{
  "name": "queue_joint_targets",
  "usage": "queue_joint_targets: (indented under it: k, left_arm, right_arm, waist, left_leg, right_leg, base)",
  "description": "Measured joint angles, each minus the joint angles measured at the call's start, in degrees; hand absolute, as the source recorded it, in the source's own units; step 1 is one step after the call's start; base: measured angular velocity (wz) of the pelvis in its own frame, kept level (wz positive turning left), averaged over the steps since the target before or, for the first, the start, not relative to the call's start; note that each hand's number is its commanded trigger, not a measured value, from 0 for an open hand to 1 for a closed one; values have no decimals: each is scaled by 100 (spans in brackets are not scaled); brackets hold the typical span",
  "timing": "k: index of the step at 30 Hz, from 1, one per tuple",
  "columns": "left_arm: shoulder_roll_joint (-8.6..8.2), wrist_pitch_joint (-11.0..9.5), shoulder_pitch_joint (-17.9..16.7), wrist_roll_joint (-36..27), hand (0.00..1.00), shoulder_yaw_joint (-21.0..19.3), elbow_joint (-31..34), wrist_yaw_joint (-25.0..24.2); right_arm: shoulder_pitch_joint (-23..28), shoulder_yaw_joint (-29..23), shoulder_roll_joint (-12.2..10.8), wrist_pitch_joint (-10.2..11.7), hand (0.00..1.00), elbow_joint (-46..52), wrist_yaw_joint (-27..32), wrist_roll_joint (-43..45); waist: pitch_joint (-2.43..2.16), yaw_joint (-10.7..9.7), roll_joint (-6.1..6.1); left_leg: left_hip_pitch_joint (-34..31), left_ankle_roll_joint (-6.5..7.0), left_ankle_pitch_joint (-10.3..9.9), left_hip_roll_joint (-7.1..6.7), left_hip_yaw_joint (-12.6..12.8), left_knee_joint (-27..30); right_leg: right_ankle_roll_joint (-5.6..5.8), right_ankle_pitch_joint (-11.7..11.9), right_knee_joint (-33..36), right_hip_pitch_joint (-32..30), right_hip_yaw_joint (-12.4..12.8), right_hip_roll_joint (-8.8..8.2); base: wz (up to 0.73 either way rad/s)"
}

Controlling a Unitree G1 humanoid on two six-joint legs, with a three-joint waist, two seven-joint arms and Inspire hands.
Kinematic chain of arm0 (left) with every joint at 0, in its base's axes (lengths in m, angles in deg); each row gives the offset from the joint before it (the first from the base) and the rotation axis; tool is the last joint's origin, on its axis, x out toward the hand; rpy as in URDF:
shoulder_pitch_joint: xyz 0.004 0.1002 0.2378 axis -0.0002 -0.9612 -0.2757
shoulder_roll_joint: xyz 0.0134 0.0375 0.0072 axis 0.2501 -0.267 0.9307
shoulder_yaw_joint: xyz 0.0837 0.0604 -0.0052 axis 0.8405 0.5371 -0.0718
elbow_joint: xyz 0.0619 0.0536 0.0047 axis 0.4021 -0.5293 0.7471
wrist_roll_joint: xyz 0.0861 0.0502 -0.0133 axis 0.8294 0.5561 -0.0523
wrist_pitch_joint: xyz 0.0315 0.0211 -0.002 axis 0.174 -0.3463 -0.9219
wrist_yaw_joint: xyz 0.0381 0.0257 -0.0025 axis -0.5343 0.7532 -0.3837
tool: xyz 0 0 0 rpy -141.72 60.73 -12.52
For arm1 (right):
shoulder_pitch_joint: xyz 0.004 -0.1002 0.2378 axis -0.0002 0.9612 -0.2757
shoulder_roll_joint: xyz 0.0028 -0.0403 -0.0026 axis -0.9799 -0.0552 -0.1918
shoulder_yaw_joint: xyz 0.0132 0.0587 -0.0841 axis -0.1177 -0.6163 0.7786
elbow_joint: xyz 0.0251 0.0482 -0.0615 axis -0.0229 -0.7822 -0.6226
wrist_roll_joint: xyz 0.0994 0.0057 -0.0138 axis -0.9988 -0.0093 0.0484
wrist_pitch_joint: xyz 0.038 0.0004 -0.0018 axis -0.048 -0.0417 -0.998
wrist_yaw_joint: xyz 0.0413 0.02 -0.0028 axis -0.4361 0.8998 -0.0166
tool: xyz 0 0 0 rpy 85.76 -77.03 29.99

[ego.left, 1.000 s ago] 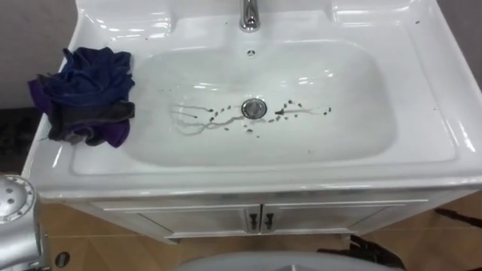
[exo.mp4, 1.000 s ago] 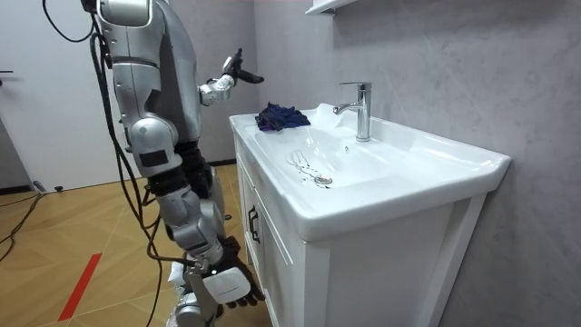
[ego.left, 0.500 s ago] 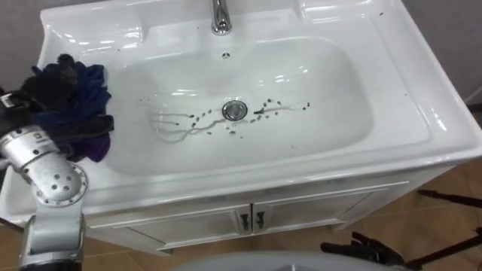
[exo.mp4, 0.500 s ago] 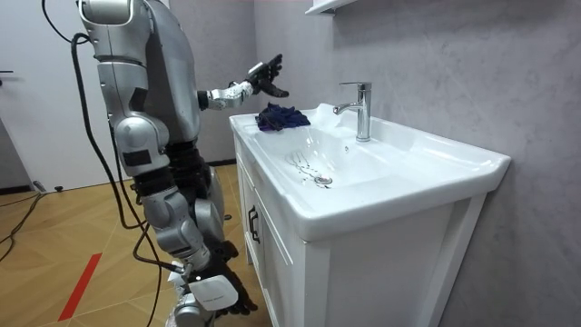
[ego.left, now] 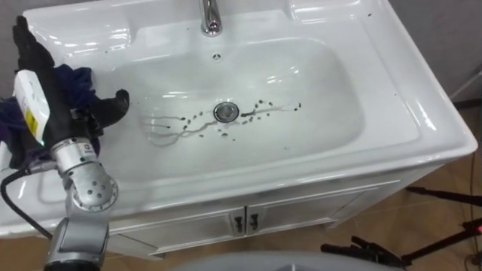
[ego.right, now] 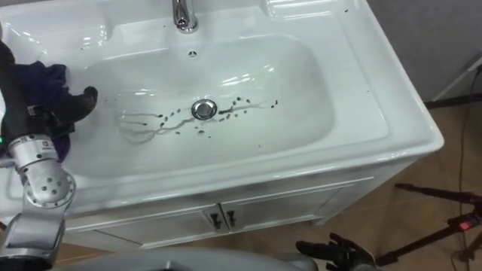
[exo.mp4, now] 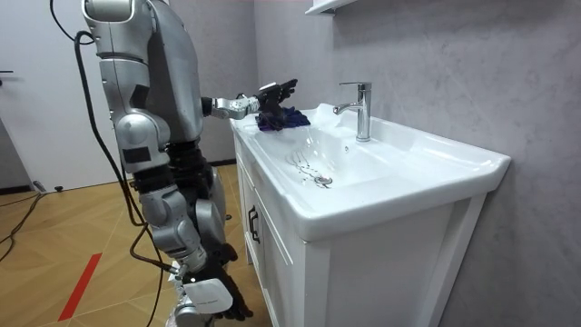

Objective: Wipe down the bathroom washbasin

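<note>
a grey wall (exo.mp4: 436,64) backs a white vanity cabinet (ego.left: 301,214) on a wood floor (exo.mp4: 54,245), and the robot stands at its front, looking down into the white basin (ego.left: 422,113). the chrome tap (ego.left: 210,16) sits at the back rim, above the drain (ego.left: 225,112).

the wiping looks unstarted: dark specks (ego.left: 260,108) and thin grey streaks (ego.left: 169,128) lie around the drain across the bowl's floor. the blue and purple cloth (ego.left: 75,81) is bunched on the basin's left ledge, outside the bowl. the left hand (ego.left: 38,98) is over it with fingers straight and thumb spread, nothing gripped; whether it touches the cloth i cannot tell. the right hand (ego.right: 335,252) hangs low by the cabinet front, fingers loose and empty. left to do, as i judge it: take up the cloth and rub the bowl clean.

no writing can be read on basin, tap or cloth.
</note>
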Motion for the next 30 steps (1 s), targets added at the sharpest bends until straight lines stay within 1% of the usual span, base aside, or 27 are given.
queue_joint_targets:
  k: [1, 3, 7, 11, 14, 15, 19, 30]
  left_arm:
    - [-2, 33, 0, 0, 0, 0, -51, 0]
    - [-10, 163, -1, 8, 0, 0, -172, 0]
    - [-21, 238, 1, 253, 0, -1, -291, 3]
    - [-89, 362, 1, 587, 0, -6, -325, 9]
    - [-138, 375, 0, 790, 0, -10, -406, 15]
    - [-150, 406, 1, 802, 0, -10, -436, 16]
    - [-151, 439, 0, 837, 0, -10, -461, 67]
    - [-150, 440, 0, 847, 0, -36, -459, 580]
  right_arm:
    - [0, 1, -1, -19, 0, 3, 0, -5]
    - [-6, 0, 0, -96, 0, 14, 0, -26]
    - [-2, -6, 3, -108, 0, 6, 9, -84]
    - [10, -6, 8, -113, 0, 6, 39, -145]
    - [7, -1, 6, -122, 0, 6, 66, -152]
    - [4, -1, 5, -157, 0, 6, 71, -172]
    - [-8, 8, -2, -185, 0, 7, 88, -179]
    - [-4, 4, -3, -196, 0, 22, 154, -178]
  waist:
    - [0, 1, 0]
    - [-2, 9, 1]
    - [-14, 3, 26]
    - [-9, -3, 50]
    - [-9, -2, 50]
    - [-9, -2, 45]
    - [-16, 6, 32]
    - [-33, 8, 39]
  left_leg:
    - [0, 0, 0, 5, 10, -1]
    - [3, -1, 0, 19, 30, -6]
    - [10, -2, 0, 19, 36, -7]
    - [25, -2, 0, 19, 36, -9]
    - [35, -2, 0, 20, 36, -9]
    - [34, -2, 0, 20, 36, -9]
    - [24, -2, 0, 19, 35, -11]
    - [-31, -3, 0, 19, 36, -11]
  right_leg:
    - [-1, 1, 0, -2, 7, 5]
    - [-8, 5, -1, -11, 57, 20]
    - [-10, 6, 0, -8, 60, 20]
    - [-11, 7, 0, 10, 51, 20]
    - [-13, 8, 1, 14, 59, 22]
    - [-16, 10, 2, 11, 59, 22]
    - [-20, 12, 9, -1, 61, 22]
    - [-24, 15, 14, -62, 61, 23]
  base:
    - [-5]
    - [-5]
    - [0]
    - [0]
    - [0]
    - [0]
    - [0]
    - [0]
